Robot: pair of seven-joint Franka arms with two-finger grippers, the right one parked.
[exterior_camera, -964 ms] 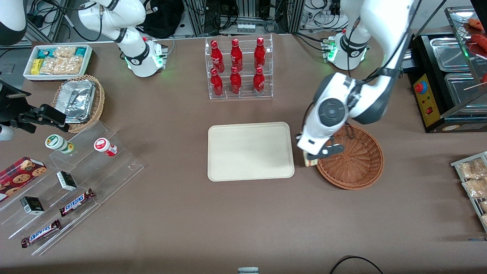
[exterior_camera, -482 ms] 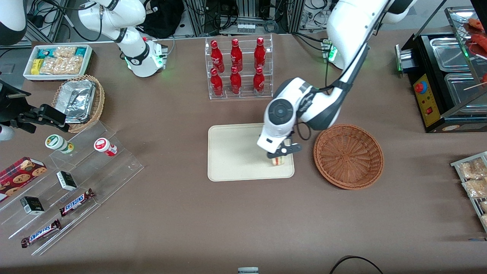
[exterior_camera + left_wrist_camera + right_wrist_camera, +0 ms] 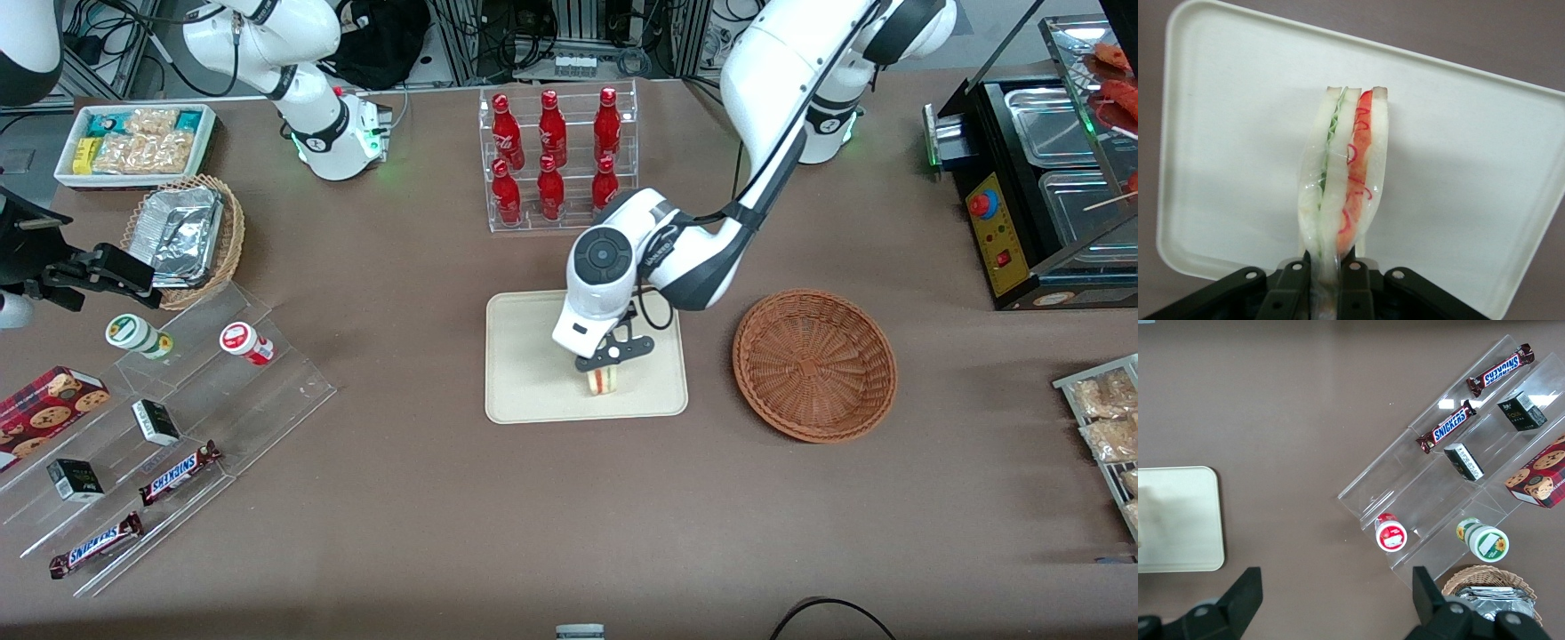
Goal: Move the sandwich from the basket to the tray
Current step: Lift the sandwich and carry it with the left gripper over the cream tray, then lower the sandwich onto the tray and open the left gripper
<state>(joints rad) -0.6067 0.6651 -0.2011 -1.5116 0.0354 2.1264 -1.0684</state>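
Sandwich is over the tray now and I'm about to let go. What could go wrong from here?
1. The gripper holds the sandwich on edge by one end; the wrist view shows it standing on its thin side over the tray, so it may topple when released.
2. The fingers pinch soft bread; it may stick or deform on opening.
3. It sits near the tray's rim closest to the front camera, so a tumble could carry it off.

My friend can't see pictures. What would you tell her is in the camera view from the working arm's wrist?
The gripper is shut on the sandwich, holding it on edge above the cream tray. The white bread slices show green filling on one side and red-orange filling on the other. Brown table shows around the tray's rim.
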